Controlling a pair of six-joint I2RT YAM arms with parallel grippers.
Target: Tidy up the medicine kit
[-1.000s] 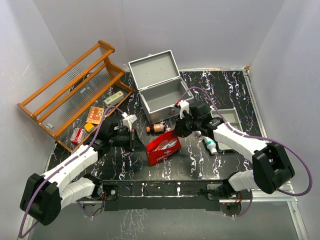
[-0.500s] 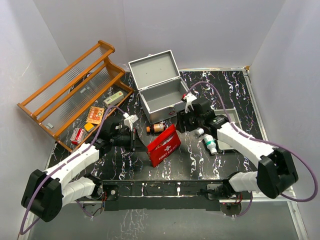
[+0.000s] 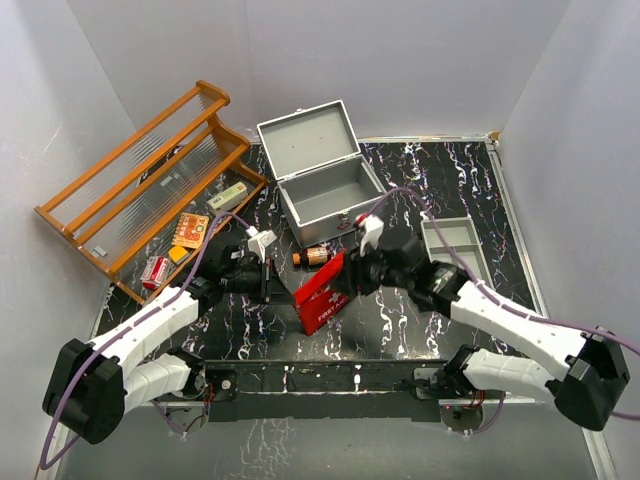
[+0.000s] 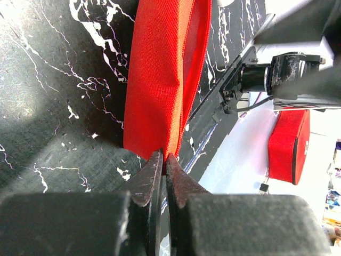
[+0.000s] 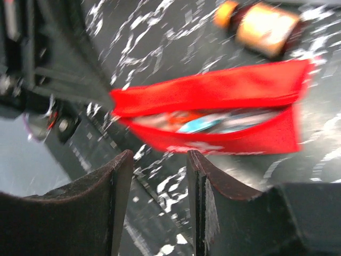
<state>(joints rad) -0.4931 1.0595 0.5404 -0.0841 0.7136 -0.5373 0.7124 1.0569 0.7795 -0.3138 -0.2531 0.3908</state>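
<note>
The medicine kit (image 3: 325,192), a grey metal box, stands open at the back centre with its lid tipped back. A red fabric pouch (image 3: 322,292) stands on edge in front of it. My left gripper (image 3: 282,284) is shut on the pouch's near corner; in the left wrist view its jaws (image 4: 164,158) pinch the red fabric (image 4: 160,74). My right gripper (image 3: 347,277) is open and empty, just above the pouch's right end. In the right wrist view (image 5: 159,162) the pouch (image 5: 234,90) gapes open with packets inside.
A brown bottle (image 3: 317,256) lies between the pouch and the kit. A shallow grey divided tray (image 3: 456,246) sits at right. A wooden rack (image 3: 150,185) stands at back left, with an orange packet (image 3: 188,229) and a small red box (image 3: 155,269) beside it.
My right arm has swung left and forward from the kit's front toward the pouch and now covers the white bottle. The pouch has shifted slightly. The left arm holds still.
</note>
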